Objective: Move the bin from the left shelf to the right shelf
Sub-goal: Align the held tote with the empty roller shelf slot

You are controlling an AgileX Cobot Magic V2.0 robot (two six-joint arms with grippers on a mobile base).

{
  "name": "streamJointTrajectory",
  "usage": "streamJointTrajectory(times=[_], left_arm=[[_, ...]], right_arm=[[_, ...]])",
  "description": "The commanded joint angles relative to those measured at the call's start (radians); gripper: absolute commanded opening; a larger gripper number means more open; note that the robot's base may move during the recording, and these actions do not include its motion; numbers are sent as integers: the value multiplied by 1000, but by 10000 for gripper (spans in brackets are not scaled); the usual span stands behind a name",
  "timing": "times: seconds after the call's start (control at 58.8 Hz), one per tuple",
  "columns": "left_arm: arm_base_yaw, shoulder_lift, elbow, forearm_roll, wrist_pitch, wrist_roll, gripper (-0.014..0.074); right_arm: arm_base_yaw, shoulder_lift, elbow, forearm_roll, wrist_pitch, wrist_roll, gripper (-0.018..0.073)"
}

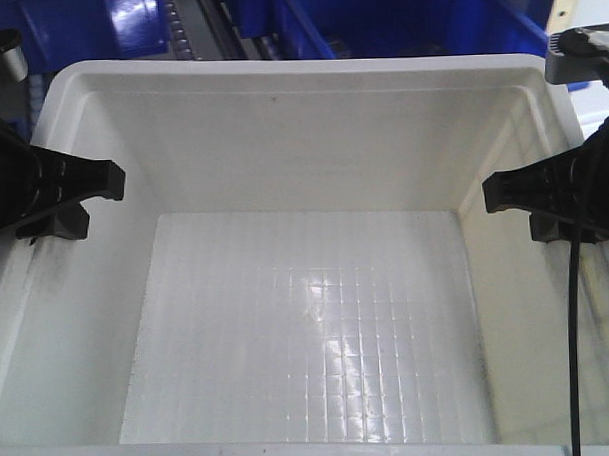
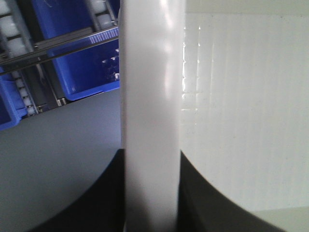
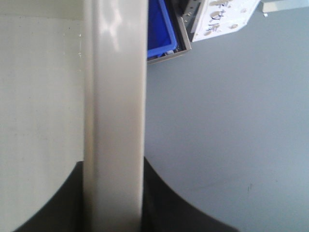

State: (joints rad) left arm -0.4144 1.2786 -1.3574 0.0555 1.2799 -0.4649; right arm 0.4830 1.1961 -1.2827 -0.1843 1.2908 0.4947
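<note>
The left gripper (image 2: pixel 149 205) is clamped across the thick rim of the white bin (image 1: pixel 301 128) at 9 o'clock, one finger inside and one outside. The right gripper (image 3: pixel 114 203) pinches the rim the same way at 3 o'clock. The bin hangs between them, empty, apparently over grey floor (image 3: pixel 231 125), with blue bins (image 1: pixel 407 19) and rollers (image 2: pixel 17 46) at 12 o'clock. It looks light and stiff, but the glossy rim could slip. Mid-side holds should keep it level.

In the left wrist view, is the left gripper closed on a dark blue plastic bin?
No, the left gripper clamps the large white rectangular plastic tote by its thick rim.
</note>
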Motion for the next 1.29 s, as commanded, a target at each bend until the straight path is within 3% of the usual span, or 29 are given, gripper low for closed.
streamJointTrajectory(times=[0.0, 1.276], left_arm=[[-6, -40, -30, 8, -38, 10, -6], [-6, -40, -30, 8, -38, 10, -6]], right_arm=[[-5, -27, -42, -69, -5, 11, 0], [-5, -27, -42, -69, -5, 11, 0]])
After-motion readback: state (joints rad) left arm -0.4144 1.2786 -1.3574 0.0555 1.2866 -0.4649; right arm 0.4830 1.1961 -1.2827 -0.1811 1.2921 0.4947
